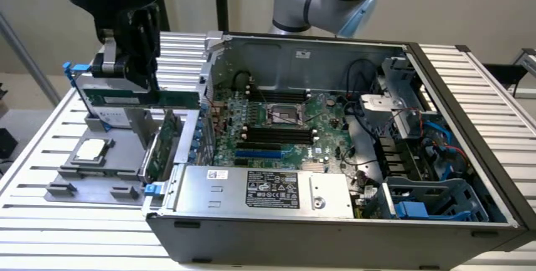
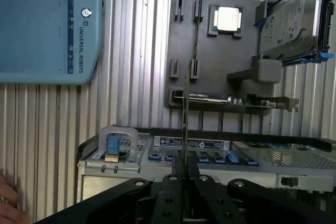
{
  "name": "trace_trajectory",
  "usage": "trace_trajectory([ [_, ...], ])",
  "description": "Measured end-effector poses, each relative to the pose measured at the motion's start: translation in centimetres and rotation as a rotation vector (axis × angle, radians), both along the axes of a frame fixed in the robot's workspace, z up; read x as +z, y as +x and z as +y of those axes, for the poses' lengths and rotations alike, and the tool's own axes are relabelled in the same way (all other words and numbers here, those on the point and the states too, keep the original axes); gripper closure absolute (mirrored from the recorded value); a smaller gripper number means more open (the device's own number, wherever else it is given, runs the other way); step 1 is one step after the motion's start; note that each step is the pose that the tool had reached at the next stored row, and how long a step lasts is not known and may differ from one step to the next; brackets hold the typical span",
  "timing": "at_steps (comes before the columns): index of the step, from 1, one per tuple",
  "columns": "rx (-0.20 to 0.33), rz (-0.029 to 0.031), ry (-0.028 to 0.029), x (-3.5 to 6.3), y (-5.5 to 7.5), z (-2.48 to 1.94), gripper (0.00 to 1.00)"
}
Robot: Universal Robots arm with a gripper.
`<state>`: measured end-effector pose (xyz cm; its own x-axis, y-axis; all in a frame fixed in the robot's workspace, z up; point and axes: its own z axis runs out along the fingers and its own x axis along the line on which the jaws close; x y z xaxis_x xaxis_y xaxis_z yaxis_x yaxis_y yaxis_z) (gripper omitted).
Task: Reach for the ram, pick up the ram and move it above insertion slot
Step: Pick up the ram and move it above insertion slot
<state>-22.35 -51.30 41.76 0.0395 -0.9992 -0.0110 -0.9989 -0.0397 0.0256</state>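
Over the ribbed aluminium table, beside the open grey computer case, my black gripper is clamped on the long thin green ram stick, lifted above the grey parts tray.

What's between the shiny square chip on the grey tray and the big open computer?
A green expansion card, standing on edge in the grey tray. The exterior view shows it between the chip and the computer case.
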Motion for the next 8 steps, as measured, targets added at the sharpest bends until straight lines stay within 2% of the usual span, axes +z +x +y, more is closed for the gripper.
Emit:
trace_trajectory([
  [5,0.000,0.0000,0.0000,0.00,2.3,0.19,0.86],
  [8,0.000,0.0000,-0.0001,0.00,3.6,0.45,0.86],
])
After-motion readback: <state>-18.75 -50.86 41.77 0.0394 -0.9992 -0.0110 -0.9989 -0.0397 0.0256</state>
